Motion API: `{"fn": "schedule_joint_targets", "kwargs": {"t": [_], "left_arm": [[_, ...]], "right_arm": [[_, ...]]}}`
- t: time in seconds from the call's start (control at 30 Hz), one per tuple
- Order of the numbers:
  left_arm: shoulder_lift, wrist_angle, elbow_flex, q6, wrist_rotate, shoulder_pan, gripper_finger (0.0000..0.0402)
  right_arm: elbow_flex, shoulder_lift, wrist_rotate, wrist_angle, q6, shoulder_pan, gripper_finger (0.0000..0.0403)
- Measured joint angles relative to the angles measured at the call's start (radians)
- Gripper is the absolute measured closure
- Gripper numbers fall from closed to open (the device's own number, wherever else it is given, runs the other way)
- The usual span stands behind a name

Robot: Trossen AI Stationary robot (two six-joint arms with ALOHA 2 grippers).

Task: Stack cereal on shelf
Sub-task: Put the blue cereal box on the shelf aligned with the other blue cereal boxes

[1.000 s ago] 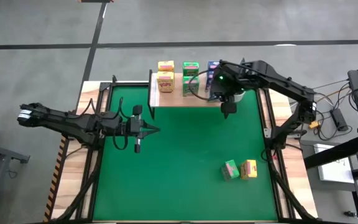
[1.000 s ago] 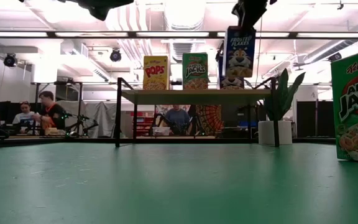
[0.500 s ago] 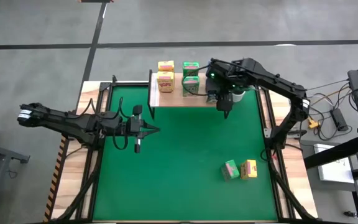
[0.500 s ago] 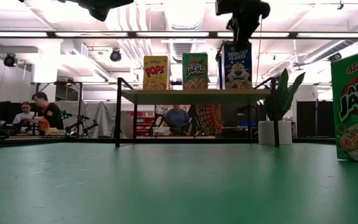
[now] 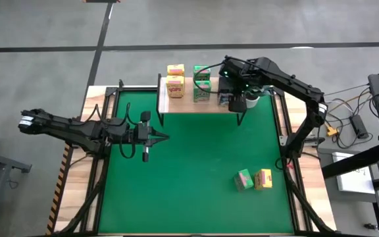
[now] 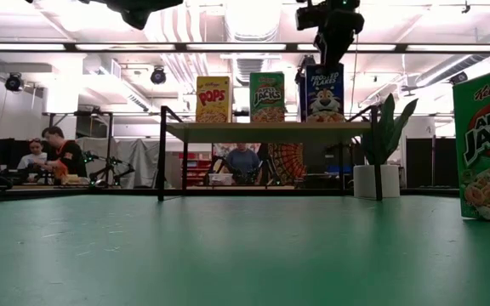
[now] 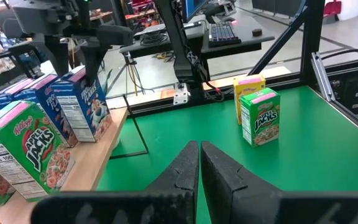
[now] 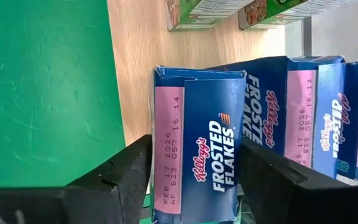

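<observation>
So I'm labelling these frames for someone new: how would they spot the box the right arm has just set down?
Find the wooden shelf at the table's far edge, with boxes in yellow, green and blue rows. The blue Frosted Flakes box stands upright at the front of the blue row. It alone sits directly under the right gripper, between its spread fingers.

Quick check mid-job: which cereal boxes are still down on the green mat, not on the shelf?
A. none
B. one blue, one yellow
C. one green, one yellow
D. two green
C: a green box and a yellow box stand side by side on the green mat, away from the shelf.
</observation>
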Motion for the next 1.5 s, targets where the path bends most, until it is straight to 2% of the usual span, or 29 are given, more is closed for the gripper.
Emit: {"fn": "schedule_joint_targets", "kwargs": {"t": [0.47, 0.9, 1.17, 1.3, 1.5], "left_arm": [[0.000, 0.000, 0.000, 0.000, 0.000, 0.000, 0.0402], [0.000, 0.001, 0.000, 0.000, 0.000, 0.000, 0.0402], [0.000, 0.001, 0.000, 0.000, 0.000, 0.000, 0.0402], [0.000, 0.001, 0.000, 0.000, 0.000, 0.000, 0.0402], [0.000, 0.001, 0.000, 0.000, 0.000, 0.000, 0.0402]], "right_arm": [[0.010, -0.002, 0.000, 0.009, -0.027, 0.000, 0.0188], [0.080, -0.002, 0.000, 0.003, -0.006, 0.000, 0.0188], [0.170, -0.003, 0.003, -0.107, 0.024, 0.000, 0.0189], [0.179, -0.008, 0.086, -0.144, 0.045, 0.001, 0.0217], [0.144, -0.011, 0.133, -0.147, 0.051, 0.000, 0.0314]]}}
